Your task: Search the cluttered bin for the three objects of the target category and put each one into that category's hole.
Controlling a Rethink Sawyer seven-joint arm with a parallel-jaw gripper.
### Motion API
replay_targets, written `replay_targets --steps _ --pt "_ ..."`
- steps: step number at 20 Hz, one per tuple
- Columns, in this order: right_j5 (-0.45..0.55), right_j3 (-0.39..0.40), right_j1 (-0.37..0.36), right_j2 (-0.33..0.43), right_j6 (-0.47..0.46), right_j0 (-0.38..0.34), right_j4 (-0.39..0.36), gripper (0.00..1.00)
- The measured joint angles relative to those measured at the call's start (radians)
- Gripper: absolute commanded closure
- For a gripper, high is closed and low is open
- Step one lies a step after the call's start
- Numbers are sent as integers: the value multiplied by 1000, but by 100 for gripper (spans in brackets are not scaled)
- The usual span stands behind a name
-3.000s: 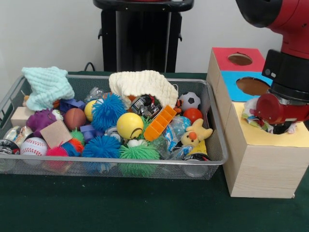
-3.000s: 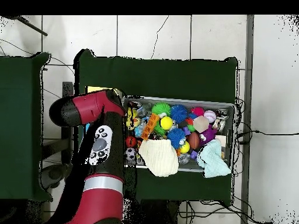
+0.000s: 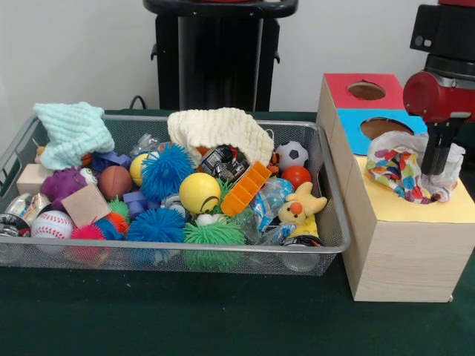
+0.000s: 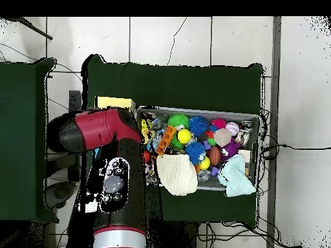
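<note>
While the gripper (image 3: 438,176) sits sunk in the bags (image 3: 407,169) bunched over the yellow box (image 3: 415,245), its finger state cannot be told. The hole lies hidden beneath it. Judged risk: plastic clinging to the tool would lift back out on withdrawal, toward the bin (image 3: 326,222) alongside.

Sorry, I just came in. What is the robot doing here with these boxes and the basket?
The red arm reaches down over the yellow-topped box, its gripper at a polka-dot bag bunched with a white bag on the box's top. The bags cover the spot, so the hole is hidden, and whether the gripper holds them is unclear. The bin beside it is full of balls, toys and two knitted cloths.
</note>
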Motion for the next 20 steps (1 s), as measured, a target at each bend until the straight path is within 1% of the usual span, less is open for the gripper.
replay_targets --steps 10,14,19,20 --pt "0 41 -31 36 0 -24 0 100" --pt "0 61 -54 51 0 -33 0 100" --pt "0 66 -85 66 0 -38 0 100" --pt "7 66 -104 74 0 -38 0 100"
